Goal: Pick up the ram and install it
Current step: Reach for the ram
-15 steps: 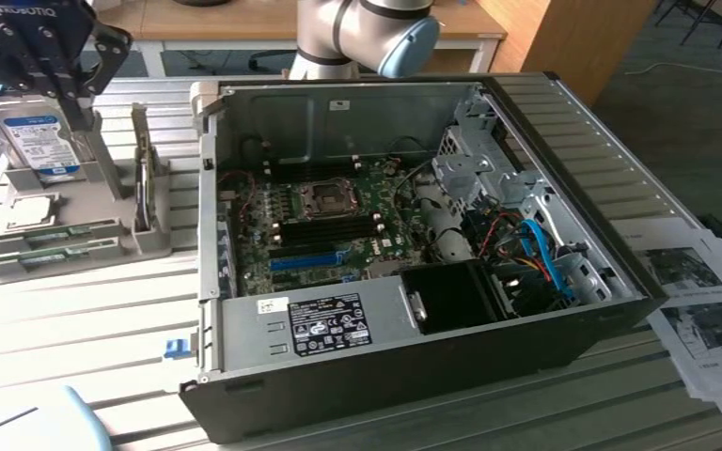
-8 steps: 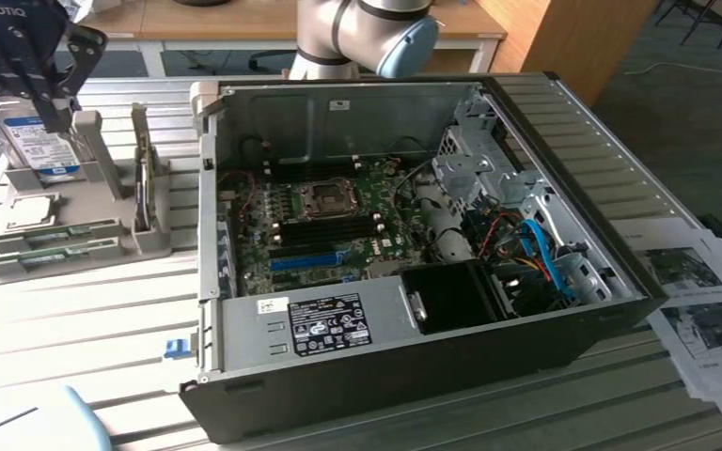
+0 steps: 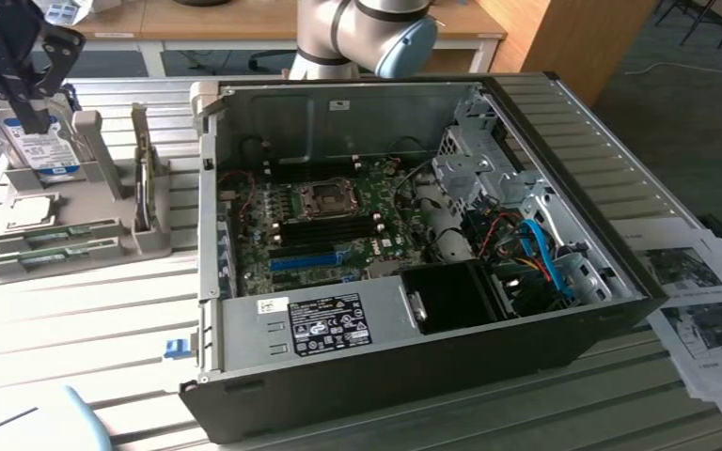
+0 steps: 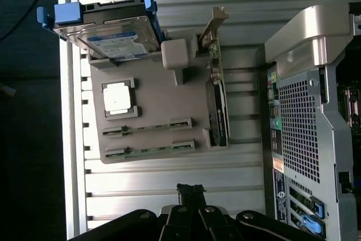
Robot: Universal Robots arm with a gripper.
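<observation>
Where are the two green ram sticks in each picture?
Exterior view: the ram sticks sit in slots of the grey holder, at the exterior view's left, beside the open computer.
Wrist view: the ram sticks sit in the grey holder, next to the square chip.
Shared landmark: the hard drive with the blue label, at the holder's other end.

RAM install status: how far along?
Done: nothing visible yet. Both ram sticks sit in the grey holder beside the computer case.
In hand: nothing. The end effector is shut and empty, hovering over the table near the holder.
Left: the pickup itself, and seating a stick on the motherboard inside the open case.
</observation>
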